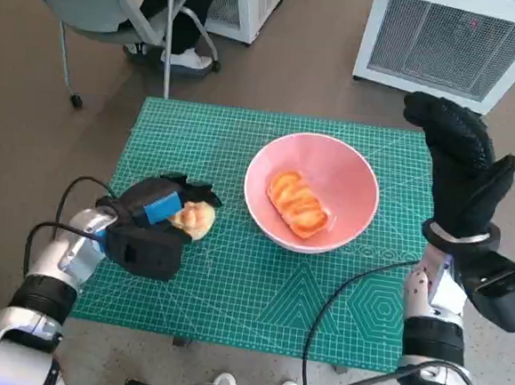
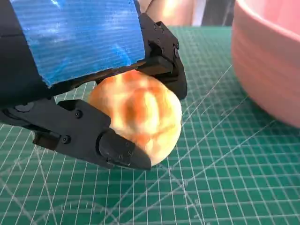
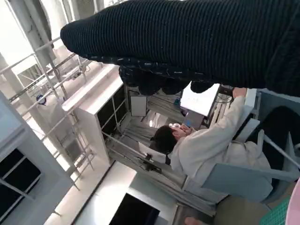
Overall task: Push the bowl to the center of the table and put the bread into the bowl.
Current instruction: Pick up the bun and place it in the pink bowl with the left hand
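Left hand (image 1: 152,229) low over the near-left part of the bench (image 1: 230,311), fingers (image 2: 117,150) closed round a pale round bread roll (image 2: 140,117); the left wrist view shows fingers under and over it, and the roll looks at or just above the green mat, cannot tell which. Cables trail off the near edge by both forearms.

Pink bowl (image 1: 357,178) sits just beyond and beside the roll, about mid-bench, slightly toward the right edge. A second, striped bread piece (image 1: 298,205) already lies inside it. Bowl rim is near the held roll but apart from it.

Right hand (image 1: 460,173) is raised over the far-right edge of the bench, holding nothing, fingers spread, not touching the bowl.

Beyond the far edge: a chair (image 1: 103,6) with a person's legs and shoes, and a white vented unit (image 1: 448,38) on the floor.

Step judged: bowl push looks done, roll grasped, transfer into the bowl pending. Next move calls for lifting the roll clear of the rim, carrying it toward the bowl centre, and releasing beside the striped piece without knocking the bowl.
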Available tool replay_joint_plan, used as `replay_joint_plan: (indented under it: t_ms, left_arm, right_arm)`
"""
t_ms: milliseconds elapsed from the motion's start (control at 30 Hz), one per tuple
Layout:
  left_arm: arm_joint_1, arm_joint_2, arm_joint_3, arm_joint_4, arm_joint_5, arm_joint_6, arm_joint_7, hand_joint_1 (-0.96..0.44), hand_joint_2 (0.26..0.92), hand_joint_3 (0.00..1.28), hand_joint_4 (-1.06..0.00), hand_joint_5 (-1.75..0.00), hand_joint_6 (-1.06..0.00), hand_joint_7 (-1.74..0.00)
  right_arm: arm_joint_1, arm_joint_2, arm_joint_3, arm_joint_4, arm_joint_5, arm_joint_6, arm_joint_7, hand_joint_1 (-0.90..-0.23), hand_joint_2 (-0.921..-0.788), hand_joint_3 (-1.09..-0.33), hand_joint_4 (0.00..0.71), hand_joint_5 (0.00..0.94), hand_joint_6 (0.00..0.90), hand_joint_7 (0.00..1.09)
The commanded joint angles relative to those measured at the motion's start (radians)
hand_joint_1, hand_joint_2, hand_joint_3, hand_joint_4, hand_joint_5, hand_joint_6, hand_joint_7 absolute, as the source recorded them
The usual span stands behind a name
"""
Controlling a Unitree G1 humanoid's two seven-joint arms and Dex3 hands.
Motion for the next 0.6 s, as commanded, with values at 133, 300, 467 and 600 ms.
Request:
replay_joint_plan:
  t_ms: [133, 300, 467, 600]
  left_arm:
    - [-0.085, -0.019, 0.094, -0.155, -0.097, 0.002, -0.014, 0.0, 0.92, 0.08, -0.61, -1.34, -0.7, -0.99]
    - [-0.144, -0.075, 0.116, -0.219, -0.121, 0.038, -0.007, 0.0, 0.92, 0.08, -0.62, -1.26, -0.68, -1.09]
    - [-0.227, -0.139, 0.105, -0.169, -0.096, 0.01, 0.048, 0.0, 0.92, 0.07, -0.63, -1.23, -0.68, -1.11]
    - [-0.303, -0.186, 0.079, -0.06, -0.068, -0.036, 0.089, 0.0, 0.921, 0.08, -0.63, -1.23, -0.66, -1.13]
  right_arm:
    - [0.006, 0.004, -0.001, 0.028, 0.005, -0.002, 0.01, -0.592, -0.921, -0.762, 0.367, 0.001, 0.344, 0.06]
    - [0.004, 0.008, 0.001, 0.028, 0.004, -0.003, 0.007, -0.592, -0.921, -0.761, 0.367, 0.001, 0.345, 0.06]
    - [0.001, 0.012, 0.003, 0.03, 0.001, -0.005, 0.003, -0.592, -0.921, -0.761, 0.368, 0.001, 0.345, 0.06]
    - [-0.001, 0.015, 0.003, 0.029, -0.002, -0.005, 0.0, -0.593, -0.921, -0.761, 0.368, 0.001, 0.346, 0.06]
